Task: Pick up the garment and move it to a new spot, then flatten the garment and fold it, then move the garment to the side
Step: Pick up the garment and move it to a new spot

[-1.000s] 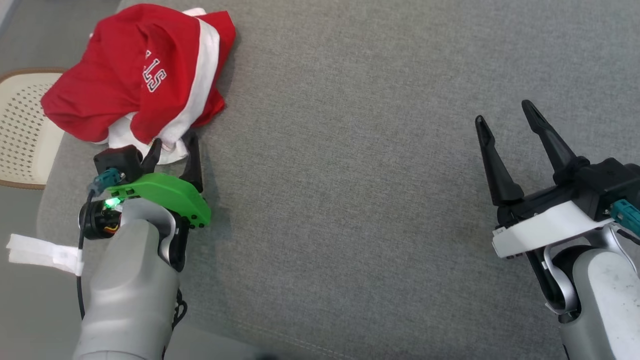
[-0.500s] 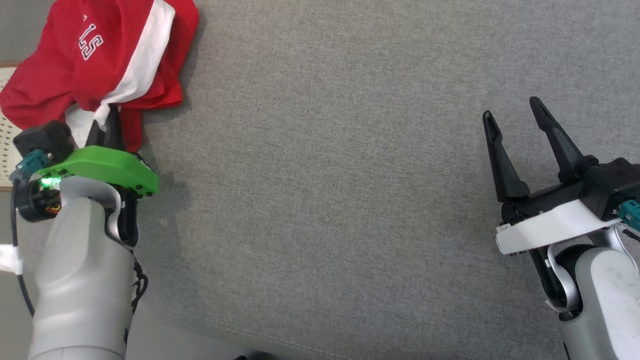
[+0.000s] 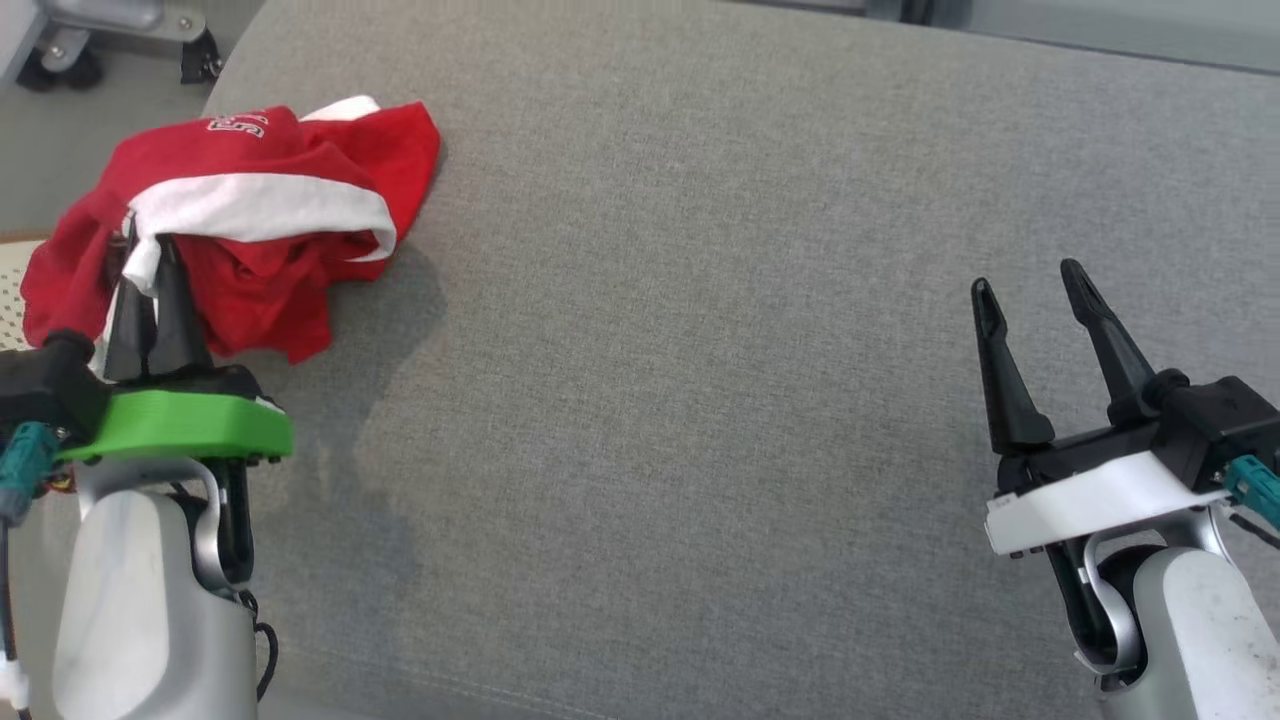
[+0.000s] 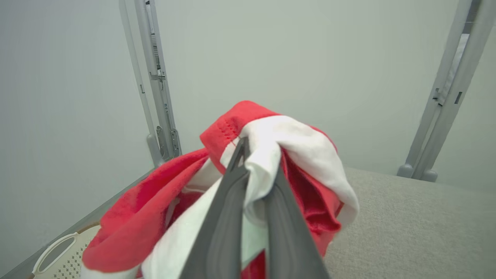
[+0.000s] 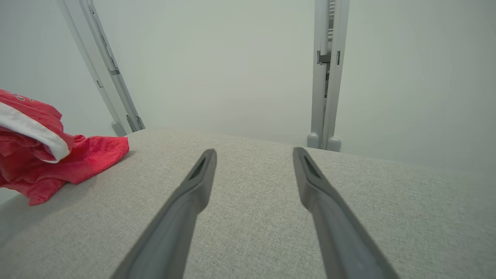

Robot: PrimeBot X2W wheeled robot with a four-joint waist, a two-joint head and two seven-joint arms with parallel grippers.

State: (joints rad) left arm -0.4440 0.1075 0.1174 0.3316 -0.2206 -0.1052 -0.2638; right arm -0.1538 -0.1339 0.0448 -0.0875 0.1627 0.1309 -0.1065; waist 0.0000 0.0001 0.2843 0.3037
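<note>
the soft red garment (image 3: 260, 275) with a white band is bunched up at the far left of the grey woven cushion (image 3: 700, 350). its letters are folded over, hard to read. the left gripper (image 3: 145, 250) pinches the white band tight. the right gripper (image 3: 1028, 280) is spread apart.
</note>
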